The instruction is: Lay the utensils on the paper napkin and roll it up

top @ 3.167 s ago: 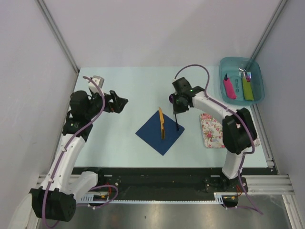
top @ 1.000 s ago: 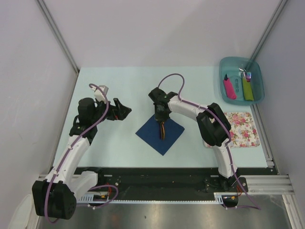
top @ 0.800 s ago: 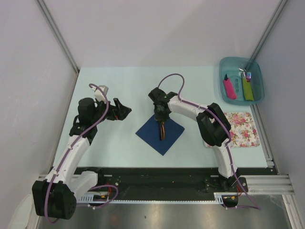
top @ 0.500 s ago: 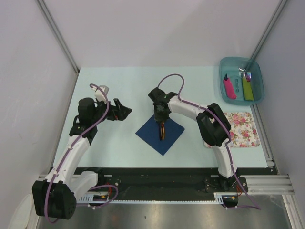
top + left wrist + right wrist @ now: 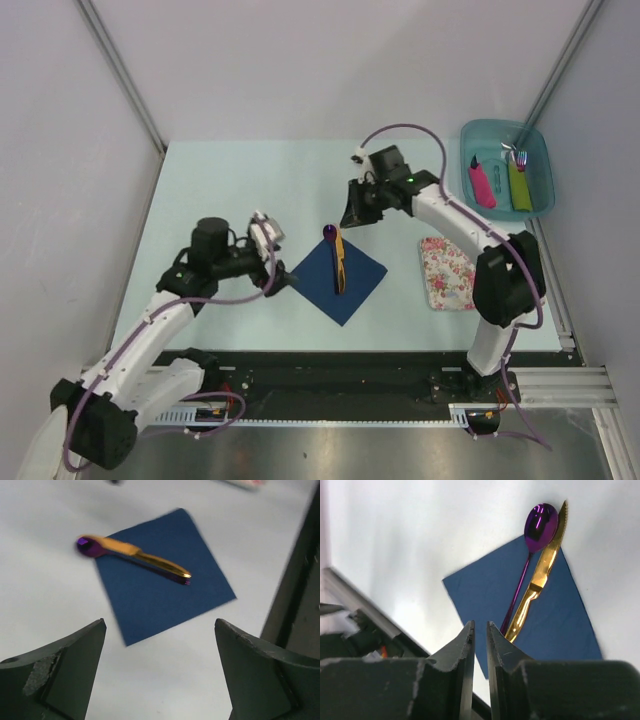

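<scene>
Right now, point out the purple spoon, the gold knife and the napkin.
purple spoon (image 5: 540, 522): right wrist view, on its bowl.
gold knife (image 5: 542, 572): right wrist view, mid-blade.
napkin (image 5: 160, 605): left wrist view, bare centre.

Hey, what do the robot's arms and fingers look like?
The left arm and right arm have white links with black joints, each trailed by a purple cable. The fingers are dark grey wedges with scuffed edges. A green light glows on the right wrist.

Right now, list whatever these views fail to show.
- Top view: floral mat, right part hidden under the right arm.
- Top view: cutlery in the teal bin, heads too small.
- Right wrist view: napkin near corner hidden behind the right tool.
- Left wrist view: knife and spoon blurred.
</scene>
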`<state>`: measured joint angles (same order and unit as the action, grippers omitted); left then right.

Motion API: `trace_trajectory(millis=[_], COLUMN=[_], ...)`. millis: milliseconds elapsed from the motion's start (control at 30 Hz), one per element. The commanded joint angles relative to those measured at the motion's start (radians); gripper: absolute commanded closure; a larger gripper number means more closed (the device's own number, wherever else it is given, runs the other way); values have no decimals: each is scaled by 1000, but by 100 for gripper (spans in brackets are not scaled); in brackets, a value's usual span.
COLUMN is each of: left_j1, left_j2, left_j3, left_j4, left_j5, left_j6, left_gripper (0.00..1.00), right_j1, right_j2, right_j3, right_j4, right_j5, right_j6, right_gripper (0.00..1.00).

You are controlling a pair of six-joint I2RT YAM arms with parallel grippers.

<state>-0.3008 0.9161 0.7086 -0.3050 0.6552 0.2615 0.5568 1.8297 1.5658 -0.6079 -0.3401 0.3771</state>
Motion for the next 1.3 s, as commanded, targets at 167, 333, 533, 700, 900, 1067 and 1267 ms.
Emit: trace_trajectory(millis=[167, 333, 533, 700, 900, 1067, 1267], left_j1=[-567, -757, -804, -804, -804, -804, -804], left_j2=[125, 285, 418, 518, 576, 606, 655], left_j3=[-52, -66, -41, 9, 15, 14, 22], left_j4=[-22, 87, 139, 171, 216, 244, 279], left_j5=[-218, -356, -387, -402, -424, -433, -433], left_j6=[421, 432, 437, 433, 449, 478, 487], left_gripper=[20, 30, 39, 49, 54, 58, 60], right_j1=[-193, -247, -255, -258, -267, -270, -279], right_j2=[-133, -164, -179, -184, -198, -198, -199], right_j3=[-245, -323, -349, -346, -348, -349, -349], right_j4=[22, -35, -47, -82, -85, -81, -79], right_j5=[-462, -474, -450, -428, -424, -410, -405], right_j6=[-268, -334, -363, -374, -374, -366, -360], right_gripper=[80, 76, 64, 45, 41, 27, 8])
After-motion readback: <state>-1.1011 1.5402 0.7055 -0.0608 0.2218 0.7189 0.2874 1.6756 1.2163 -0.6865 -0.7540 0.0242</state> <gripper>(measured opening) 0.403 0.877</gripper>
